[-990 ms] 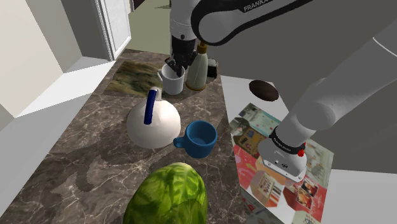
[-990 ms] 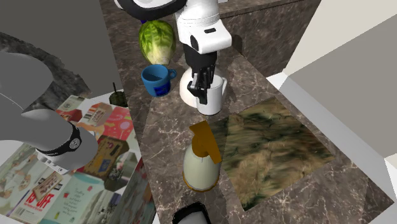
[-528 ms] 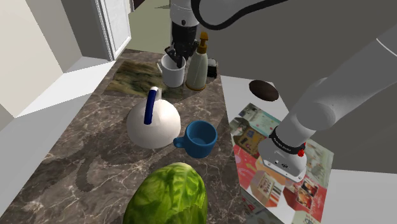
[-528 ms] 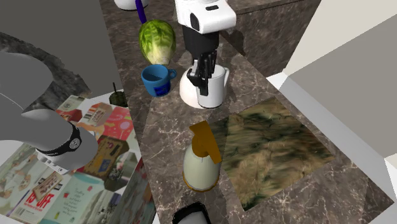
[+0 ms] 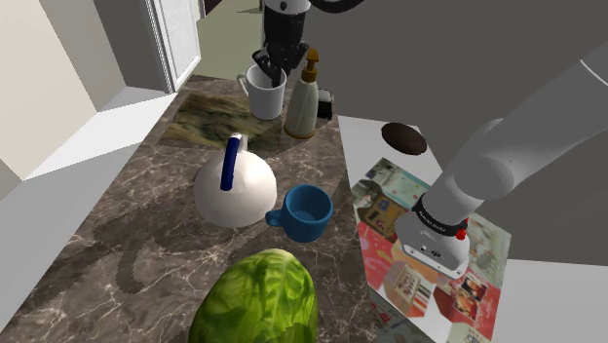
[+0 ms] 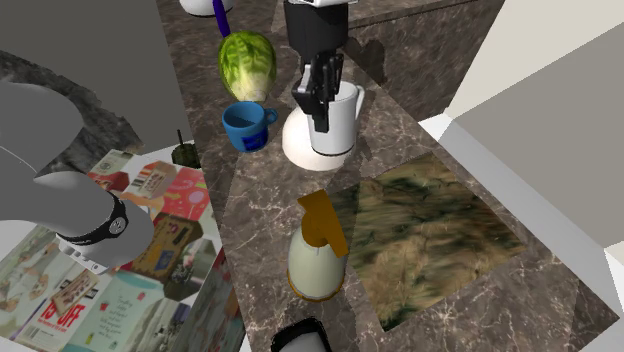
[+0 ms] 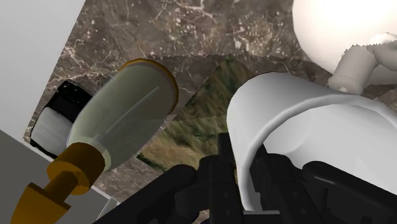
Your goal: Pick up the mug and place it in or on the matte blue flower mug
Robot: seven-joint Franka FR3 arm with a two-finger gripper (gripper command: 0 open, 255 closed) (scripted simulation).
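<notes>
**White mug pinched by its rim at the far end of the counter**

The gripper (image 5: 274,68) is clamped on the white mug (image 5: 265,95). In the wrist view its black fingers (image 7: 224,159) straddle the mug's wall (image 7: 299,121), one outside and one inside the rim. The mug hangs upright under the hand, over the far edge of the mottled green-brown mat (image 5: 207,121). Whether its base is off the mat I cannot tell.

Just beside the mug stands a pump bottle (image 5: 301,102) with an amber nozzle, and a small black object (image 5: 325,97) sits behind it.

The blue mug (image 5: 309,212) stands on the dark marbled countertop (image 5: 117,244), well apart from the white mug and nearer the camera in the shoulder view. Its mouth faces up and its handle points toward the white kettle (image 5: 234,190), which has a blue handle and sits just beside it. A green lettuce (image 5: 255,300) lies at the near end of the counter.

In the second exterior view the gripper (image 6: 319,98) holds the white mug (image 6: 341,122) in front of the kettle, with the blue mug (image 6: 246,126) to that view's left
</notes>
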